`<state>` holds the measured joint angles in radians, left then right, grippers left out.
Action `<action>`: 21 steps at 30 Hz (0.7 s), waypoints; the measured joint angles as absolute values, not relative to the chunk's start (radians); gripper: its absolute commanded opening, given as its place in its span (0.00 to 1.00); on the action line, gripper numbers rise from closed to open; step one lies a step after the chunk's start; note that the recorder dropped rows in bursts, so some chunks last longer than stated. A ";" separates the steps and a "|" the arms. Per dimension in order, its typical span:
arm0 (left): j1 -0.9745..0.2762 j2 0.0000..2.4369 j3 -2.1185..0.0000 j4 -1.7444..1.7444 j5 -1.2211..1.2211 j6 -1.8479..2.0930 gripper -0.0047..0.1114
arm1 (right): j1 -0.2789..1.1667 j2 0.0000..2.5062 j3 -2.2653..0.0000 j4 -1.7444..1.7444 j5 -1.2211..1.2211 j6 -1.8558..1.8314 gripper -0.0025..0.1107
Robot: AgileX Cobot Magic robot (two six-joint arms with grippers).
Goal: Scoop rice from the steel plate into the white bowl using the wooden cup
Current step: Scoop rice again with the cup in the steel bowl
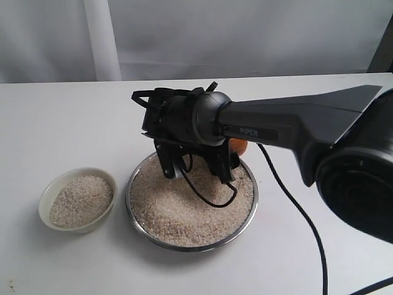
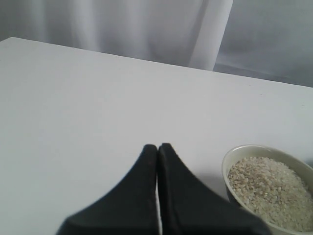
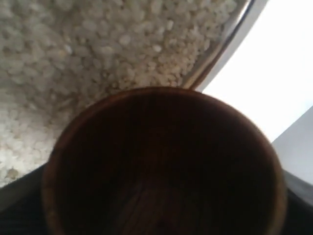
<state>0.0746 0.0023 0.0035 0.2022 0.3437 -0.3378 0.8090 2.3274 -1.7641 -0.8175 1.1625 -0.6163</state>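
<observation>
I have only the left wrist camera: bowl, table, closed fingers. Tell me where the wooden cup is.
Observer: The right gripper holds the wooden cup over the steel plate, near its right edge in the exterior view.
Operator: Report what's in the cup.
Observer: No grains show inside; the right wrist view looks into a bare dark interior.
Operator: Give me the plate relative to my bowl.
Observer: The plate, spread with rice, stands just right of the white bowl, not touching.
</observation>
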 measured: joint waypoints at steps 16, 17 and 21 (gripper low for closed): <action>0.075 0.002 0.004 0.202 0.344 -0.338 0.04 | 0.840 2.359 -1.764 -0.799 1.145 -0.653 0.02; 0.075 0.002 0.004 0.202 0.344 -0.338 0.04 | 0.844 2.359 -1.764 -0.788 1.139 -0.657 0.02; 0.075 0.002 0.004 0.202 0.344 -0.338 0.04 | 0.854 2.361 -1.764 -0.765 1.127 -0.662 0.02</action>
